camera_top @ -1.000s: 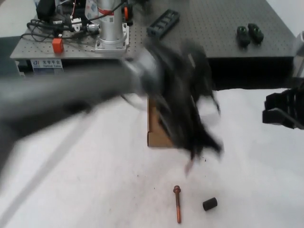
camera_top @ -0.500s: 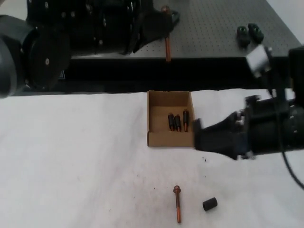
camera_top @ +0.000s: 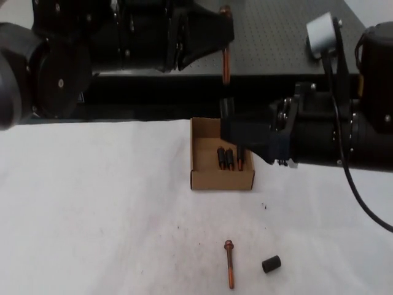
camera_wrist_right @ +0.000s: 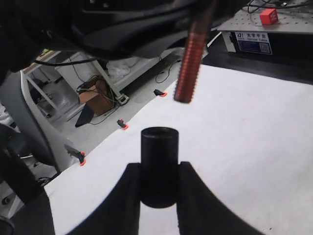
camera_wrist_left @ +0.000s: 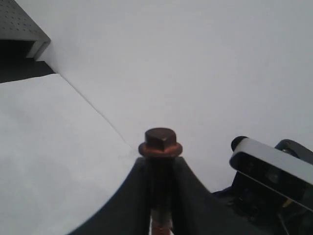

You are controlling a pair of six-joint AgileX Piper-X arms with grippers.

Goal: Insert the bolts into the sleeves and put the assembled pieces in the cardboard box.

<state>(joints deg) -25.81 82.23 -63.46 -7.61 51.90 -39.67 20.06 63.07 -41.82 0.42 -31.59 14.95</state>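
— Since half a second ago my right claw (camera_wrist_right: 159, 183) has swung in over the cardboard box (camera_top: 221, 180), clamped on the black sleeve (camera_wrist_right: 159, 156), mouth up.
— And the bolt (camera_wrist_left: 160, 144)?
— It hangs just above the sleeve, tip apart, pinched under its head by my left claw (camera_wrist_left: 160, 165). Both are small, stiff and light, I judge; the threads may snag. There's open room all round, with the box walls below.

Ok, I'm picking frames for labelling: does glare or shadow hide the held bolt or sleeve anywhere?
High view: held bolt evenly lit, no glare. Left wrist view: its head dim against the bright white surface, outline clear. Right wrist view: sleeve black, bore in shadow; threads well lit.
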